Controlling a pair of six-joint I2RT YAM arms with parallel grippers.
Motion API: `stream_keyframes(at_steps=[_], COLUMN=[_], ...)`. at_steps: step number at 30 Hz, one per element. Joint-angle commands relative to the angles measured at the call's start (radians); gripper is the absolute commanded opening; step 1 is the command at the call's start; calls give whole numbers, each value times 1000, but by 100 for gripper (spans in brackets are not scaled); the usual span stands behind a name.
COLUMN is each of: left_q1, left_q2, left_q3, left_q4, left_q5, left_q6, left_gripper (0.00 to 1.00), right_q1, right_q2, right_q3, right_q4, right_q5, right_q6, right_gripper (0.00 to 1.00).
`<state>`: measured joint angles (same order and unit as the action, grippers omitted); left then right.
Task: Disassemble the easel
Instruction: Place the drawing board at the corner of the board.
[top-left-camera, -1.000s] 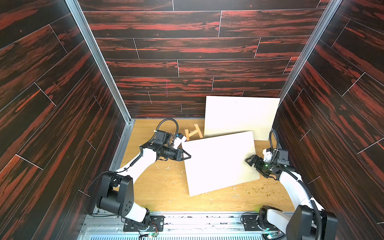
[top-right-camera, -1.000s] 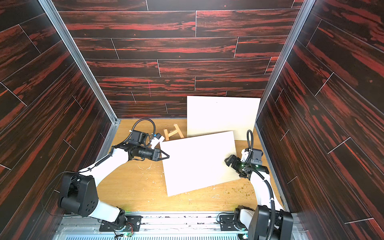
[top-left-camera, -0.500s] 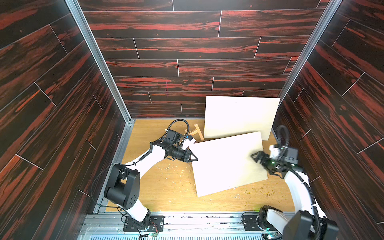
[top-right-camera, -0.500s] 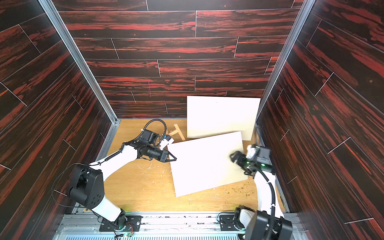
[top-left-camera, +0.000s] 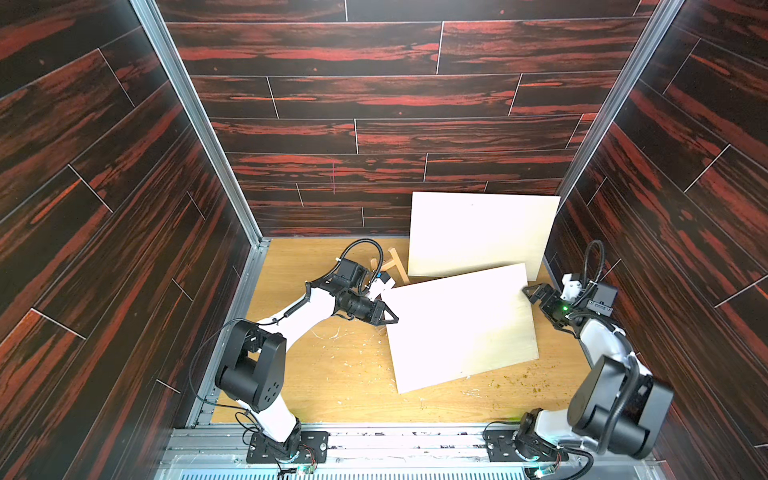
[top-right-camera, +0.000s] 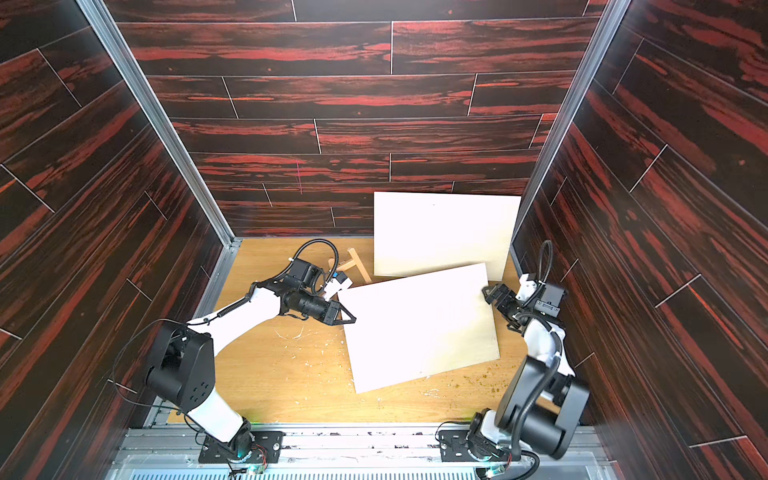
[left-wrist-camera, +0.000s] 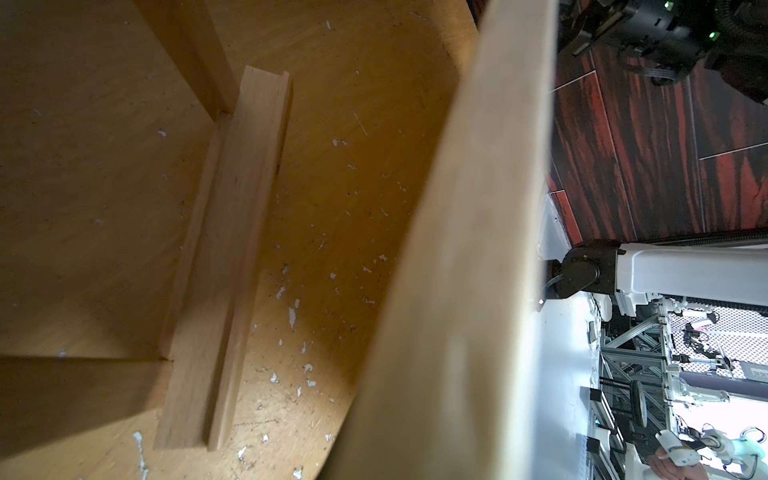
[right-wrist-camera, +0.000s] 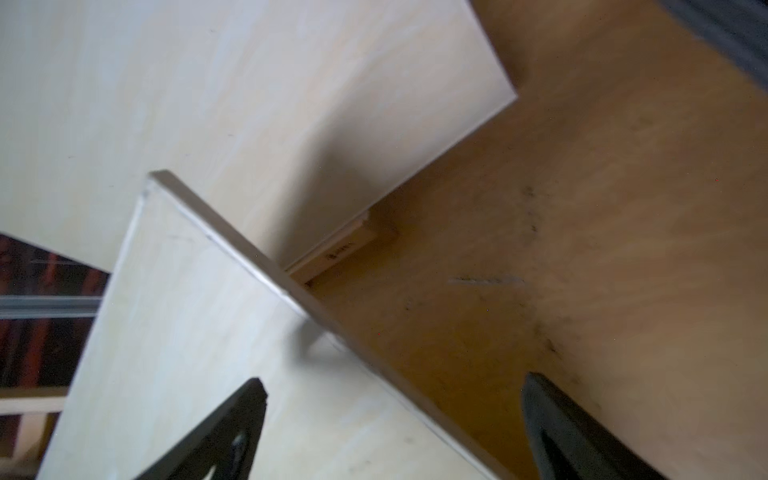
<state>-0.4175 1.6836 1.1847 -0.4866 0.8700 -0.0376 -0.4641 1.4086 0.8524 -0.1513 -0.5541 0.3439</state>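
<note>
Now, with the left gripper (top-left-camera: 392, 318) pinching one edge of the front board (top-left-camera: 461, 328), the right gripper (top-left-camera: 532, 291) (jaws spread) should straddle the opposite edge squarely before closing.

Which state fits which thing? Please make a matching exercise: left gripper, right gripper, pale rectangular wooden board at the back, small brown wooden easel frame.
Things:
1. left gripper
2. right gripper
3. pale rectangular wooden board at the back
4. small brown wooden easel frame

States:
A. open, beside the tilted front board's right edge
B. upright near the back wall
C. shut on the front board's left edge
D. partly hidden by the boards

Pairs: 1-C; 2-A; 3-B; 4-D
</note>
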Motion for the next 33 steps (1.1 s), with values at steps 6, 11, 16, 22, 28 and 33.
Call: stream_keyframes(at_steps=[6,11,16,22,28,33], left_q1=[-15,-15,-15,-15,-16,-38], left_q2=[37,50,63,92,151,207], left_q3=[11,21,35,86,140,173], left_q4=[-51,-66,-106,-190,-195,-180], left_q5=[-212,-185,-151,-147,-125,-119], left_q6=[38,38,40,69,17,-35], left_gripper=[0,0,0,0,0,0], right_q1=[10,10,16,23,25,22], right_q2=[37,-8,-70,-115,-135,-117], right_q3=[-52,-91,-154,-180,-152,-135], right_q4=[40,-81,-176,-297,-420,-454], right_q5=[-229,-239,-233,-173,-73,10], right_q6=[13,-22,-43,-68,-60,-51], right_gripper=[94,92,90,89,88,90])
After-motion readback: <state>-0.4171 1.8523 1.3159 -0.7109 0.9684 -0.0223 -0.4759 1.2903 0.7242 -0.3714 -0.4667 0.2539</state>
